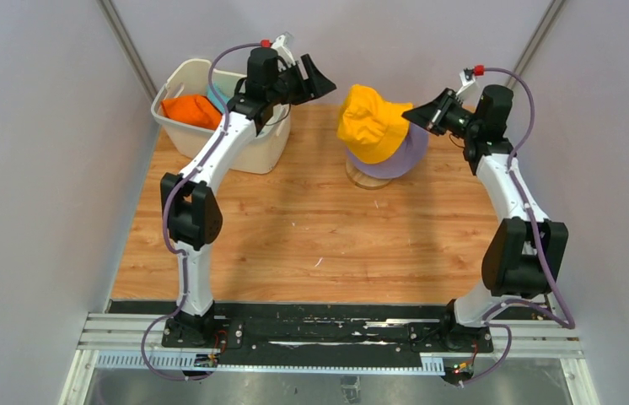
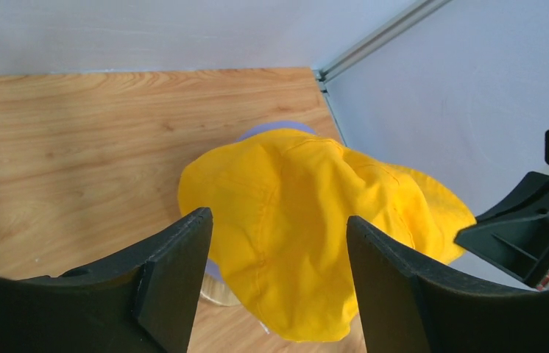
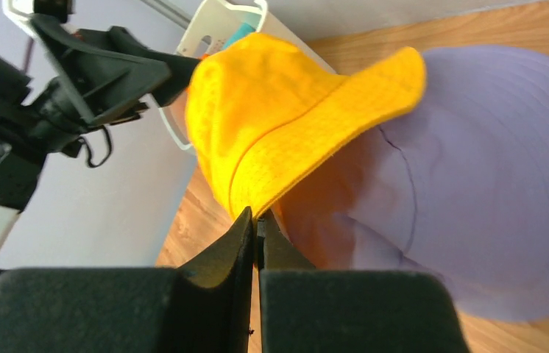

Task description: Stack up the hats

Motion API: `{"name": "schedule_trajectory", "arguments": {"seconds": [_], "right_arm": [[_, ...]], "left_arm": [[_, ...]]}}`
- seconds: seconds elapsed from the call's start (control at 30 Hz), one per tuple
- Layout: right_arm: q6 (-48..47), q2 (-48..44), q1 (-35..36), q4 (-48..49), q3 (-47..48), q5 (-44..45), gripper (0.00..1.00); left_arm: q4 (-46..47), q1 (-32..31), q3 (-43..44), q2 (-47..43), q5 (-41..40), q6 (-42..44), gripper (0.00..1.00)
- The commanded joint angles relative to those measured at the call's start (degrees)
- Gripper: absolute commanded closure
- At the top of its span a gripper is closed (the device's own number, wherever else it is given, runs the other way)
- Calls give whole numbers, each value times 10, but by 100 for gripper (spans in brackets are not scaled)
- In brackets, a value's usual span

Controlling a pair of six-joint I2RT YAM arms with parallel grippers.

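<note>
At back centre of the table (image 1: 294, 236), yellow hat (image 1: 372, 122) draped over lavender hat (image 1: 400, 156) on wooden stand (image 1: 362, 179)
Right end effector (image 3: 257, 220) closed, tips at the yellow brim; left end effector (image 1: 318, 78) wide, clear of it; orange hat (image 1: 191, 110) in white basket (image 1: 178, 80)

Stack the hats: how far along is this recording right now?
Done: lavender hat sits on the wooden stand, with the yellow hat on top, askew. In hand: right hand is shut at the yellow brim's edge; left hand is open and empty. Remaining: orange hat and teal hat lie in the white basket; the yellow one likely needs straightening.
</note>
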Motion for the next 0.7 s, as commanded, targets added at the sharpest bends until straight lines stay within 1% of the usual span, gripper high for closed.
{"name": "schedule_trajectory", "arguments": {"seconds": [0.0,0.1,0.23,0.4,0.67], "right_arm": [[-62,2,-35,-79,-25,46,100],[-59,28,-50,-80,-22,58,100],[-59,76,-62,-98,7,73,99],[-63,137,-63,-112,45,78,99],[-60,208,-56,-117,95,84,100]], "left_arm": [[17,-4,-27,-34,-9,13,28],[16,-6,-30,-36,-9,12,28],[14,-6,-34,-42,-15,15,28],[9,-7,-44,-47,-21,22,28],[7,-6,-50,-49,-27,25,28]]}}
